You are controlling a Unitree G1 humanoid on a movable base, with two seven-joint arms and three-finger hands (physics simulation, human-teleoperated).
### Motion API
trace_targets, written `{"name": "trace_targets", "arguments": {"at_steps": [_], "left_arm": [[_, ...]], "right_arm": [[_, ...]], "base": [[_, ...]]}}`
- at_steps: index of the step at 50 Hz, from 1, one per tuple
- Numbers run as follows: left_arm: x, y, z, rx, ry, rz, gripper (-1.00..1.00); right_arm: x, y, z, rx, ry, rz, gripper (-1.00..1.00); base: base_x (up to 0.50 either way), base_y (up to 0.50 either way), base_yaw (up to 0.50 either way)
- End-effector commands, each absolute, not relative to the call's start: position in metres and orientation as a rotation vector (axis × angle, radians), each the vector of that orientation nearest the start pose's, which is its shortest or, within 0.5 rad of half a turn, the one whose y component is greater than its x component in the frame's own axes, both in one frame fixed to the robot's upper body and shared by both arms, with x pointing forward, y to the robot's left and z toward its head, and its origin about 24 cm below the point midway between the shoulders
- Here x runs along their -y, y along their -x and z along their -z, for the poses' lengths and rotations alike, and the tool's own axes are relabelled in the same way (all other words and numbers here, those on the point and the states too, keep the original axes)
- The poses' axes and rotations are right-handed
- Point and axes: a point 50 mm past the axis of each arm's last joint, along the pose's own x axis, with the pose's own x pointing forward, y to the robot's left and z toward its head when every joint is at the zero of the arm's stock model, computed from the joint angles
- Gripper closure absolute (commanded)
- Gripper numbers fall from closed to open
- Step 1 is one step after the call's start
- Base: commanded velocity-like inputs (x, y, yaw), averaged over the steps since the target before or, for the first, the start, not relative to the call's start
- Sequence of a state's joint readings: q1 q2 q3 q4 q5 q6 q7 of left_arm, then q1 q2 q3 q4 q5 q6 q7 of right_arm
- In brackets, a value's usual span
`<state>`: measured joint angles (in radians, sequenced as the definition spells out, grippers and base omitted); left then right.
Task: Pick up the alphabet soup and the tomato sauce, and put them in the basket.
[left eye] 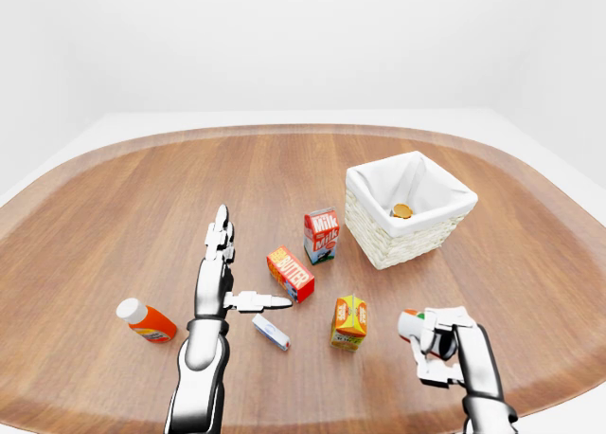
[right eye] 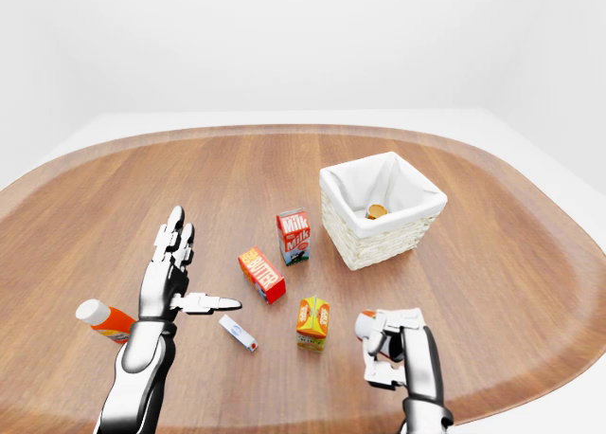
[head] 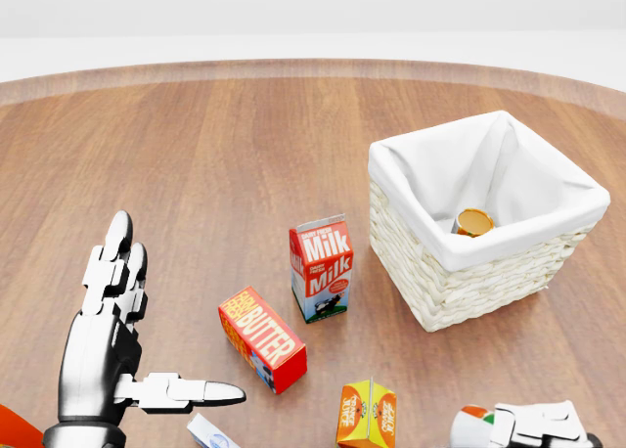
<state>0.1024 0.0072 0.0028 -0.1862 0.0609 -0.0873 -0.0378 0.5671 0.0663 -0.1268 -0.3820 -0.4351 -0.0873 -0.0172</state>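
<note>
My right hand (left eye: 437,344) is at the lower right of the left-eye view, its fingers closed round a small can (left eye: 409,324) with a white, red and green label; which of the two cans it is I cannot tell. The hand hides most of the can. A white-lined wicker basket (left eye: 379,241) stands up and to the right of the middle, with another can (left eye: 402,210) lying inside it, its orange end showing. My left hand (left eye: 242,273) is open and empty at the lower left, fingers straight and thumb pointing right.
On the wooden table (left eye: 114,207) stand a milk carton (left eye: 321,235), a butter box (left eye: 291,274) and an orange juice carton (left eye: 349,321) between my hands. A small white box (left eye: 271,332) lies by my left thumb. An orange bottle (left eye: 147,321) lies at far left.
</note>
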Motion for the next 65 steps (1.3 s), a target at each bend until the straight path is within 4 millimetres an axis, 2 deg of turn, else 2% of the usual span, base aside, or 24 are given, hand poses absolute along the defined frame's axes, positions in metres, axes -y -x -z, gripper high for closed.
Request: {"name": "trace_targets", "arguments": {"at_steps": [1, 3, 9, 10, 12, 15, 16, 22, 23, 25, 26, 27, 28, 31, 33, 35, 36, 39, 40, 41, 43, 49, 51, 65], "left_arm": [[-0.155, -0.233, -0.070, 0.176, -0.074, 0.005, -1.00], [-0.155, -0.233, -0.070, 0.176, -0.073, 0.005, -1.00], [-0.155, -0.233, -0.070, 0.176, -0.073, 0.005, -1.00], [-0.155, -0.233, -0.070, 0.176, -0.073, 0.005, -1.00], [-0.155, -0.233, -0.070, 0.176, -0.073, 0.005, -1.00], [-0.155, -0.233, -0.070, 0.176, -0.074, 0.005, -1.00], [-0.155, -0.233, -0.070, 0.176, -0.073, 0.005, -1.00], [-0.155, -0.233, -0.070, 0.176, -0.073, 0.005, -1.00], [-0.155, -0.233, -0.070, 0.176, -0.073, 0.005, -1.00], [-0.155, -0.233, -0.070, 0.176, -0.073, 0.005, -1.00], [-0.155, -0.233, -0.070, 0.176, -0.073, 0.005, -1.00], [-0.155, -0.233, -0.070, 0.176, -0.073, 0.005, -1.00], [-0.155, -0.233, -0.070, 0.176, -0.073, 0.005, -1.00], [-0.155, -0.233, -0.070, 0.176, -0.073, 0.005, -1.00], [-0.155, -0.233, -0.070, 0.176, -0.074, 0.005, -1.00], [-0.155, -0.233, -0.070, 0.176, -0.074, 0.005, -1.00], [-0.155, -0.233, -0.070, 0.176, -0.073, 0.005, -1.00], [-0.155, -0.233, -0.070, 0.176, -0.073, 0.005, -1.00], [-0.155, -0.233, -0.070, 0.176, -0.073, 0.005, -1.00], [-0.155, -0.233, -0.070, 0.176, -0.073, 0.004, -1.00], [-0.155, -0.233, -0.070, 0.176, -0.073, 0.005, -1.00], [-0.155, -0.233, -0.070, 0.176, -0.073, 0.004, -1.00], [-0.155, -0.233, -0.070, 0.176, -0.073, 0.004, -1.00], [-0.155, -0.233, -0.070, 0.176, -0.073, 0.004, -1.00]], "right_arm": [[0.203, -0.139, -0.046, -0.086, 0.441, 0.272, 1.00], [0.205, -0.141, -0.040, -0.105, 0.441, 0.283, 1.00], [0.204, -0.146, -0.058, -0.025, 0.439, 0.285, 1.00], [0.208, -0.147, -0.047, -0.069, 0.461, 0.315, 1.00], [0.207, -0.149, -0.054, -0.039, 0.470, 0.318, 1.00], [0.210, -0.149, -0.050, -0.050, 0.494, 0.350, 1.00], [0.208, -0.150, -0.061, -0.009, 0.498, 0.346, 1.00], [0.205, -0.156, -0.088, 0.113, 0.556, 0.367, 1.00], [0.207, -0.158, -0.079, 0.081, 0.576, 0.392, 1.00], [0.207, -0.158, -0.078, 0.079, 0.579, 0.393, 1.00], [0.203, -0.160, -0.094, 0.144, 0.600, 0.388, 1.00], [0.205, -0.161, -0.088, 0.124, 0.612, 0.402, 1.00], [0.203, -0.161, -0.097, 0.162, 0.633, 0.405, 1.00], [0.205, -0.162, -0.092, 0.151, 0.661, 0.432, 1.00], [0.201, -0.161, -0.110, 0.221, 0.665, 0.416, 1.00], [0.204, -0.161, -0.102, 0.193, 0.686, 0.444, 1.00], [0.201, -0.161, -0.114, 0.240, 0.682, 0.427, 1.00], [0.199, -0.162, -0.127, 0.296, 0.702, 0.421, 1.00], [0.201, -0.163, -0.118, 0.265, 0.726, 0.443, 1.00], [0.199, -0.164, -0.125, 0.292, 0.737, 0.437, 1.00], [0.198, -0.165, -0.120, 0.281, 0.765, 0.445, 1.00], [0.187, -0.169, -0.143, 0.387, 0.813, 0.406, 1.00], [0.189, -0.170, -0.135, 0.365, 0.827, 0.422, 1.00], [0.170, -0.181, -0.164, 0.515, 1.061, 0.410, 1.00]], "base": [[0.00, 0.00, 0.00], [0.00, 0.00, 0.00], [0.00, 0.00, 0.00], [0.00, 0.00, 0.00], [0.00, 0.00, 0.00], [0.00, 0.00, 0.00], [0.00, 0.00, 0.00], [0.00, 0.00, 0.00], [0.00, 0.00, 0.00], [0.00, 0.00, 0.00], [0.00, 0.00, 0.00], [0.00, 0.00, 0.00], [0.00, 0.00, 0.00], [0.00, 0.00, 0.00], [0.00, 0.00, 0.00], [0.00, 0.00, 0.00], [0.00, 0.00, 0.00], [0.00, 0.00, 0.00], [0.00, 0.00, 0.00], [0.00, 0.00, 0.00], [0.00, 0.00, 0.00], [0.00, 0.00, 0.00], [0.00, 0.00, 0.00], [0.00, 0.00, 0.00]]}}
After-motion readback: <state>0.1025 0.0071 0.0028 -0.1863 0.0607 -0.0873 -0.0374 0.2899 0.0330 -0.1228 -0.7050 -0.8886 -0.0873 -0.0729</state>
